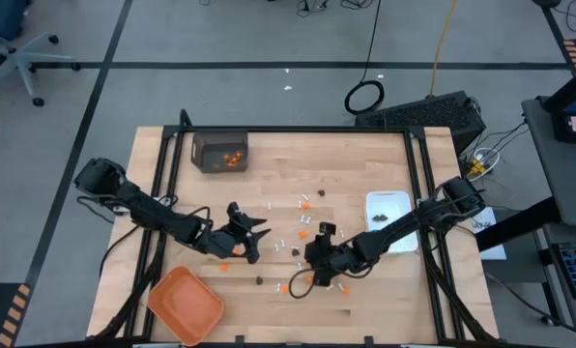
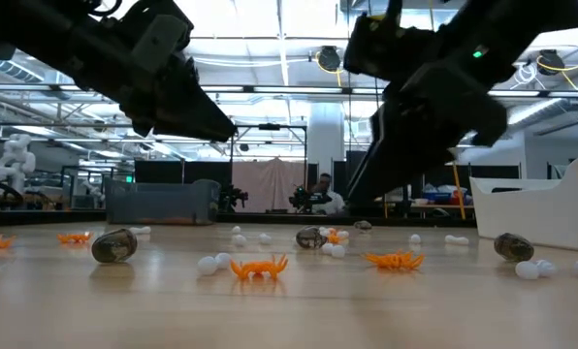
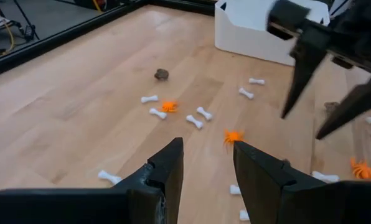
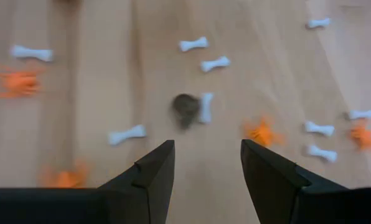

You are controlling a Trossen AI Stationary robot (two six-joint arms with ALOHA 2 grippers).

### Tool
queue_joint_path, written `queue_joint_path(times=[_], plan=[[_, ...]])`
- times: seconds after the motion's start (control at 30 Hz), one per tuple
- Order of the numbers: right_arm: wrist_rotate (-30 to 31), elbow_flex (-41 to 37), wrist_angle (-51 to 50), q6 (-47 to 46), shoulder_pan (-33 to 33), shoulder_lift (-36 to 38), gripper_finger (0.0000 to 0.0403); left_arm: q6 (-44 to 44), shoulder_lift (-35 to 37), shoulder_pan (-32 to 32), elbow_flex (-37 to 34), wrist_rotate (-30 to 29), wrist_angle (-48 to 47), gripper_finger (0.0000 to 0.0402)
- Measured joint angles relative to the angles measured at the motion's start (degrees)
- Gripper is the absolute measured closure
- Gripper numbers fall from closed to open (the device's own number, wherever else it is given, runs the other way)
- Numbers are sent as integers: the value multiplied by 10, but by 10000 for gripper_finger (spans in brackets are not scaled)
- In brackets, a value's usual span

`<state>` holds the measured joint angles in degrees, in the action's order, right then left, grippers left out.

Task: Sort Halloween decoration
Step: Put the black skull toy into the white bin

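Observation:
The Halloween decoration lies scattered on the wooden table's middle: white bone-shaped sticks (image 3: 195,121), orange spider-like bits (image 3: 233,136) and dark lumps (image 4: 185,110). My left gripper (image 3: 208,154) is open above the table, left of the scatter, with nothing between its fingers. Just right of it my right gripper (image 4: 204,155) is open too, slanting down over a dark lump that touches a white stick (image 4: 205,107). In the high view the left gripper (image 1: 257,237) and the right gripper (image 1: 312,261) stand close together. The pieces all rest flat on the wood.
A white rectangular dish (image 1: 389,215) stands at the table's right edge and holds some dark bits. An orange tray (image 1: 184,304) sits at the near left corner. A dark bin (image 1: 220,152) with orange bits in it stands at the far left.

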<state>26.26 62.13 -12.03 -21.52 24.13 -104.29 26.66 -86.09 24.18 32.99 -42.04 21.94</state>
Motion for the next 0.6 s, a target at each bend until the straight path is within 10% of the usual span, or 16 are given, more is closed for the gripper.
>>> queue_joint_path(times=[0.6], plan=[[-101, -34, 120, 84, -37, 0, 234, 16, -9, 34, 0, 2, -1, 263]])
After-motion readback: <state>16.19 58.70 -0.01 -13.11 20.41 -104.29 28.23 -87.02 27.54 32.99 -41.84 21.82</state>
